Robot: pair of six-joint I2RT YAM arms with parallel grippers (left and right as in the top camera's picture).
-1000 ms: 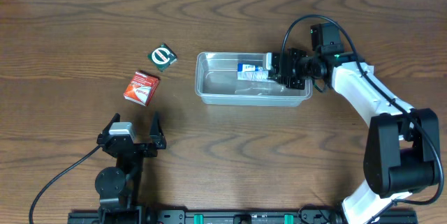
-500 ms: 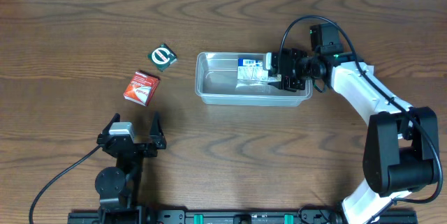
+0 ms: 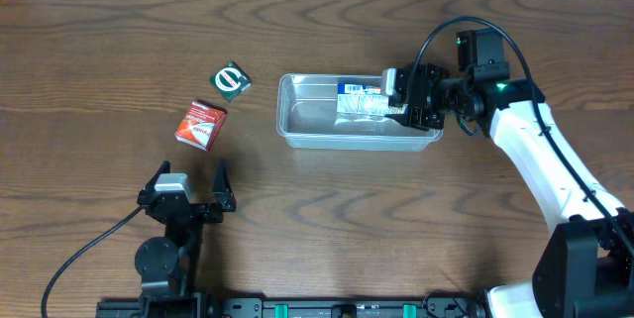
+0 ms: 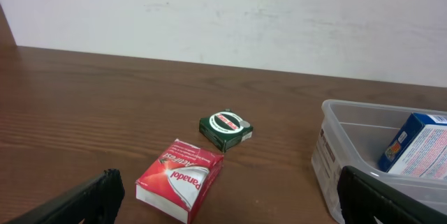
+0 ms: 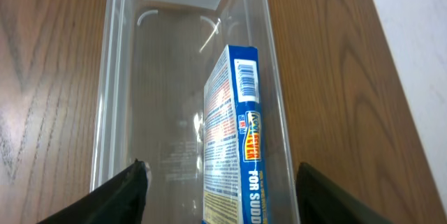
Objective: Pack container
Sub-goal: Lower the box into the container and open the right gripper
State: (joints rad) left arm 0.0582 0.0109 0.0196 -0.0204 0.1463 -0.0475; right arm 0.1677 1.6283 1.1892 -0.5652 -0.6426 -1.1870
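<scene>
clear plastic container (image 3: 289, 125) sits mid-table, with a blue-and-white box (image 3: 359, 100) leaning on its far wall. the right gripper (image 3: 396, 100) straddles the box, fingers spread and not touching it. best to withdraw straight, without nudging it. the left gripper (image 3: 190, 174) is open and idle. since a second ago, the right arm has drawn back rightward.

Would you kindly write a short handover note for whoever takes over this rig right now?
Left gripper: open, empty, near the front edge of the table.
Right gripper: open, at the right end of the container, holding nothing.
Done: blue box is in the container, on edge by its far wall.
Left: red packet and green packet lie on the table left of the container, not yet packed.
</scene>
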